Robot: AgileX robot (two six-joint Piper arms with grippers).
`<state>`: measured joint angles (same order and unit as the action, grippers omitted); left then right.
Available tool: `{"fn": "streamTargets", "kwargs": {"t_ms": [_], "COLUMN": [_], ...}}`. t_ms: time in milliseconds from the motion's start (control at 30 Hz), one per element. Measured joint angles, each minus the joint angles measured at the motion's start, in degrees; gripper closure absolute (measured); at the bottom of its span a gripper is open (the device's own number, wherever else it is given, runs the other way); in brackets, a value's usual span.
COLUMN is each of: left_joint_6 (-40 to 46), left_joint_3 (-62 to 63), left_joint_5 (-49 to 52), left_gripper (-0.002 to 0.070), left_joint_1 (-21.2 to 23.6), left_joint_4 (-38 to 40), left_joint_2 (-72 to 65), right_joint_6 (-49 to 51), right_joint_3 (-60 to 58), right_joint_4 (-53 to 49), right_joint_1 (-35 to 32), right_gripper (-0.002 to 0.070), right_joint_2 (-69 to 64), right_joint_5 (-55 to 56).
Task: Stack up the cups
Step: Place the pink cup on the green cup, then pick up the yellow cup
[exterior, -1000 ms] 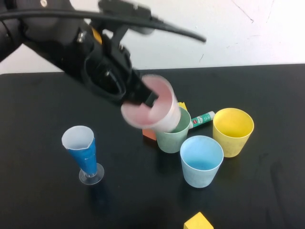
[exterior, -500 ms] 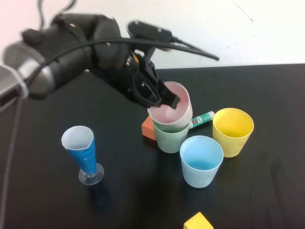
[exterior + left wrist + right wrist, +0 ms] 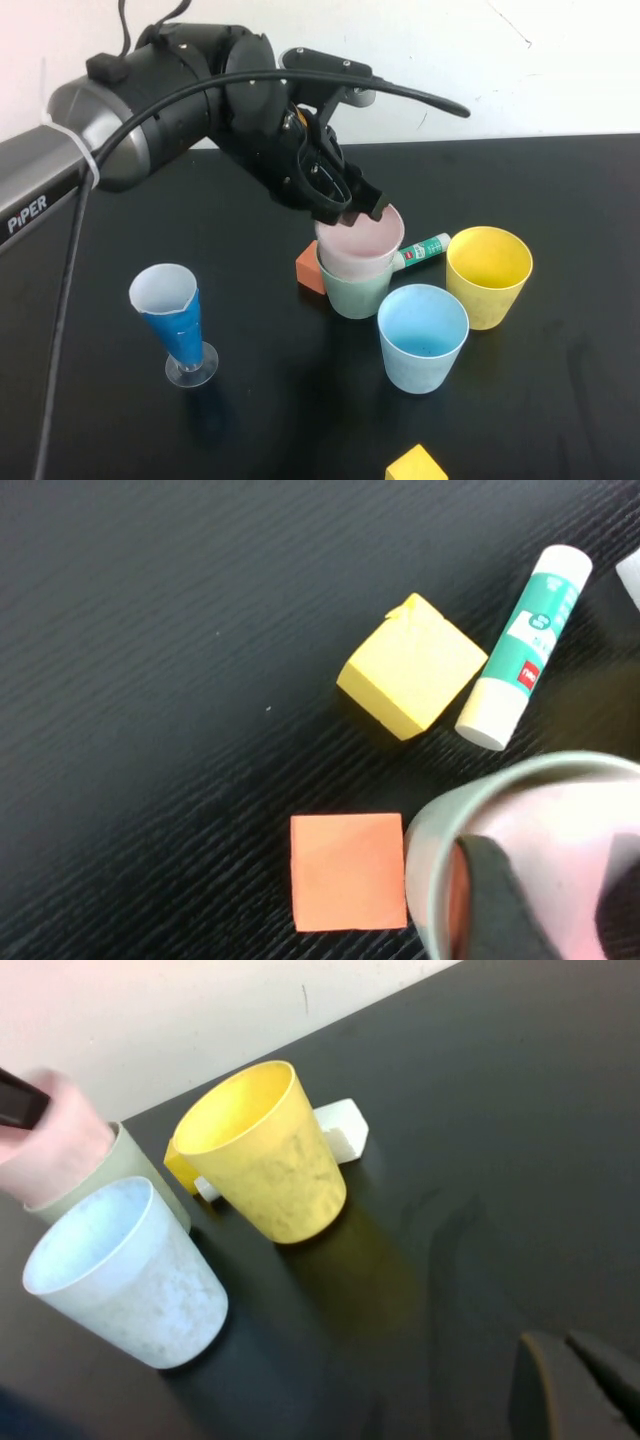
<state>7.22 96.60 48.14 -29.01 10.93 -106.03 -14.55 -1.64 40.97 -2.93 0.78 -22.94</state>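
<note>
Taking the pale green plastic tumbler (image 3: 355, 292) as the landmark: well to its left stands a narrow blue-wrapped cone glass (image 3: 175, 320) on a clear foot. The left gripper (image 3: 352, 207) sits directly above it, at the rim of the pink plastic tumbler (image 3: 360, 245) now nested inside the green one; one finger (image 3: 500, 905) reaches into the pink mouth, and the jaws are opening to let it go. An orange block (image 3: 311, 268) lies just beside the green cup's left. Right of it stand the light blue tumbler (image 3: 422, 336) and yellow tumbler (image 3: 488, 275), both upright and apart. The right gripper (image 3: 570, 1385), closed and empty, hangs low, off to the right of the yellow cup. These cups look light, thin-walled and smooth; pinching one wall at the rim seems the surest hold.
</note>
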Motion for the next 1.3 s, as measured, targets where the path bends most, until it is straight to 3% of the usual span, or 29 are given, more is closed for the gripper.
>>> {"fn": "streamTargets", "kwargs": {"t_ms": [133,300,367,500,633,833,1000,1300], "left_joint_6": [-0.13,-0.21,-0.21,-0.21,0.76,1.15,-0.34,-4.65], "left_joint_3": [0.0,1.86,2.47,2.23,-2.39,-17.73,-34.51,-49.84], "left_joint_5": [0.14,1.73,2.62,3.64,0.92,-7.15,-15.2,-15.14], "left_gripper": [0.0416,0.0415,0.0449,0.0596,0.0659,0.0672,0.0673,0.0673], "left_joint_1": [0.0,0.0,0.0,0.0,0.0,0.0,0.0,0.0], "left_joint_4": [0.0,-0.41,-1.55,-4.26,-4.91,-4.99,-5.03,-5.84], "left_joint_2": [0.0,0.22,1.35,5.97,13.19,24.77,33.72,51.28], "right_joint_6": [0.0,-1.04,-1.27,-1.43,-4.14,-11.29,-17.73,-23.23], "right_joint_3": [0.0,0.0,0.0,0.0,1.87,12.11,23.12,51.7], "right_joint_4": [0.03,0.03,0.26,1.44,1.54,1.01,-5.14,-17.48], "right_joint_1": [0.0,0.0,0.0,0.0,0.0,0.0,0.0,0.0], "right_gripper": [0.0679,0.0679,0.0679,0.0679,0.0679,0.0679,0.0679,0.0679], "right_joint_2": [0.0,0.0,0.0,0.0,0.0,-3.53,-16.73,-44.2], "right_joint_5": [0.04,0.04,0.17,0.96,1.19,0.59,-5.61,-24.29]}}
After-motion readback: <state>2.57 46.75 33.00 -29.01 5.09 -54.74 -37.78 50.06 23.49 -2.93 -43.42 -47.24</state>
